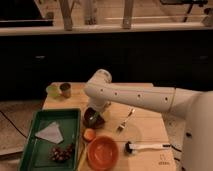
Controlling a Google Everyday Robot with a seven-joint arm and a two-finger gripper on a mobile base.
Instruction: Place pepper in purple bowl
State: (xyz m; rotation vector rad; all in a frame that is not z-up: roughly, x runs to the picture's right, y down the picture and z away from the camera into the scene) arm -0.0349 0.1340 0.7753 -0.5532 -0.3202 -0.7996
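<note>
1. Gripper [95,113] down over the purple bowl [92,119], largely hidden behind the arm [135,96].
2. Pepper hidden, position unclear.
3. Orange bowl [102,151] just below; orange piece [89,134] between.
4. Fork [125,121] right of bowl.

My arm is a thick white tube, rounded at the joint, with a row of small dark dots along its side. My body is a broad white mass. My gripper [94,116], below the joint, looks dark and shadowed.
</note>
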